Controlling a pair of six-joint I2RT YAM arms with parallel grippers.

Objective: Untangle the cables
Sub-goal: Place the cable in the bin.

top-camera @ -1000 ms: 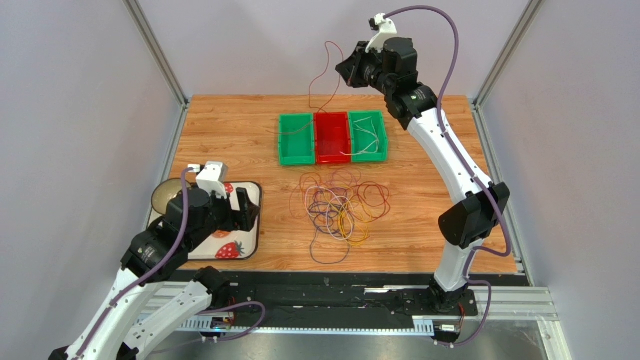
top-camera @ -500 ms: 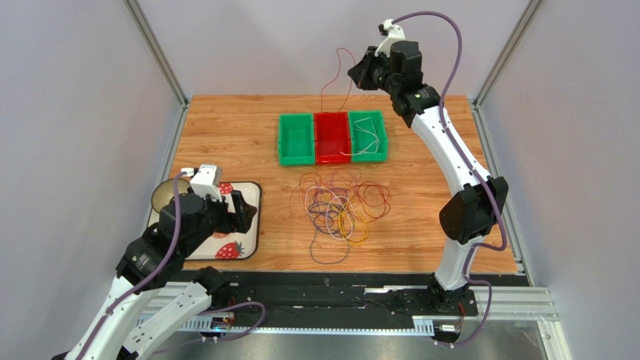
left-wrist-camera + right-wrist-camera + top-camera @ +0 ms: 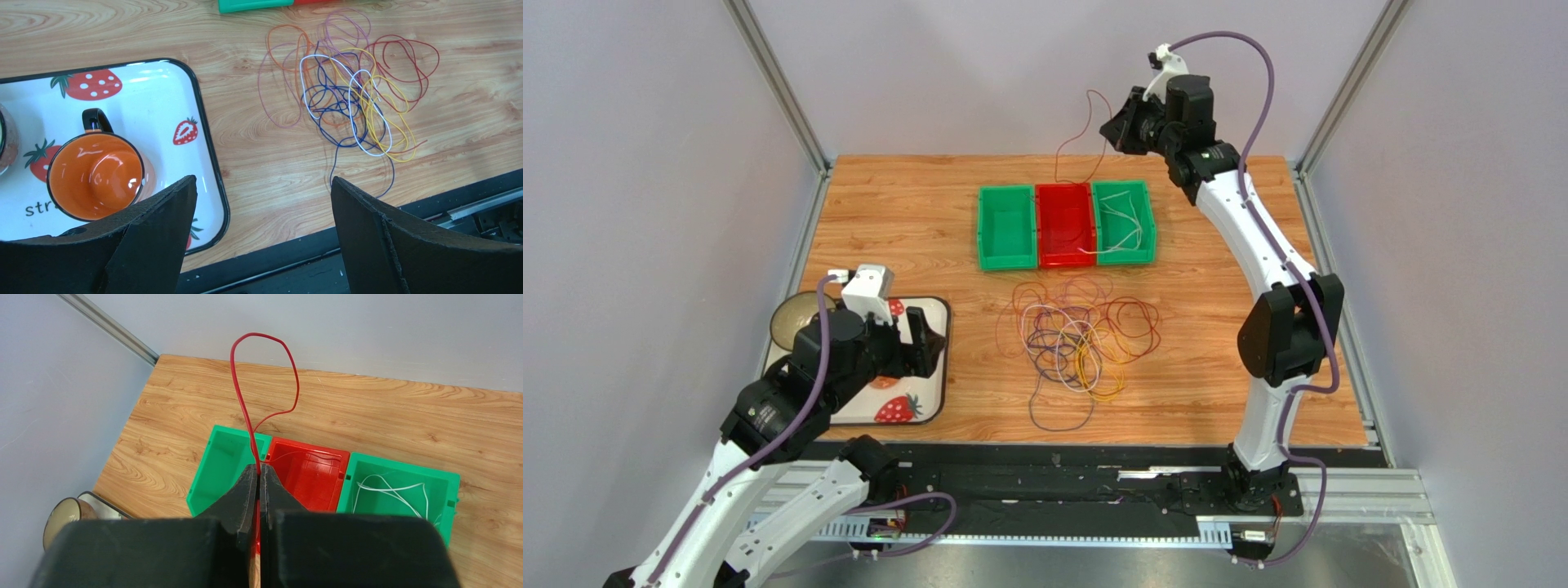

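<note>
A tangle of thin cables (image 3: 1081,341) in purple, yellow, white and reddish-orange lies mid-table; it also shows in the left wrist view (image 3: 350,98). My right gripper (image 3: 1127,129) is high above the far edge, shut on a red cable (image 3: 261,386) that loops up from its closed fingertips (image 3: 258,471) and hangs toward the red bin (image 3: 1065,227). My left gripper (image 3: 922,341) is open and empty over the strawberry tray (image 3: 938,374), left of the tangle; its fingers (image 3: 156,226) frame bare table.
Three bins stand in a row at the back: green (image 3: 1006,229), red, and green (image 3: 1124,221) holding white cables (image 3: 393,493). An orange mug (image 3: 95,174) sits on the tray (image 3: 202,131). The black front rail (image 3: 1075,459) edges the table.
My right gripper has swung right and down with the red cable, lowering its loop. My left arm shifted slightly over the tray and returned.
</note>
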